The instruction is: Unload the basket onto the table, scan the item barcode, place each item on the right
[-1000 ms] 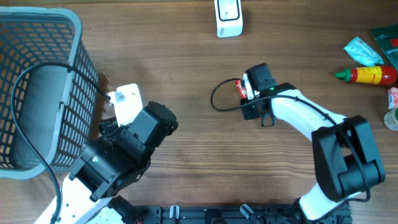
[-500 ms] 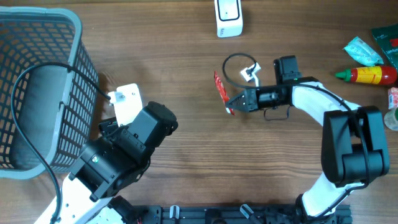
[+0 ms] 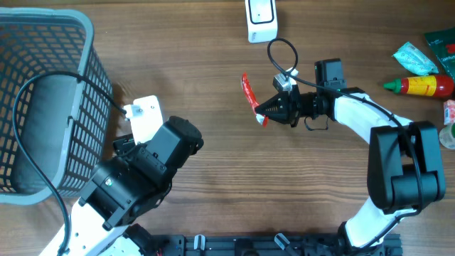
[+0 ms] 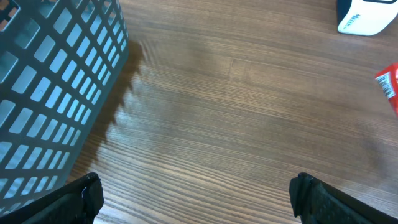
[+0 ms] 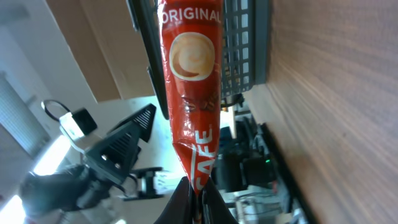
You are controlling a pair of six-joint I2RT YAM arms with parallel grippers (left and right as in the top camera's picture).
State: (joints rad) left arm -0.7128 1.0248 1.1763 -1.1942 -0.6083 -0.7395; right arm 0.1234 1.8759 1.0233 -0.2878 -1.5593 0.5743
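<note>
Your right gripper point(image 3: 263, 112) is pinched shut on one end of a slim red sachet point(image 3: 249, 96), held mid-scene, a little nearer than the white scanner point(image 3: 261, 20). The glossy wrapper reads ORIGINAL above a coffee-cup swirl. Your left gripper point(image 4: 198, 198) stands wide open, empty, beside the basket point(image 3: 43, 85).

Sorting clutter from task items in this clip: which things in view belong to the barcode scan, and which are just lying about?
Part of the job:
- red coffee sachet, pinched in the right gripper
- white device at the top of the overhead view, likely the scanner

Lying about:
- grey basket
- sauce bottle
- teal packet
</note>
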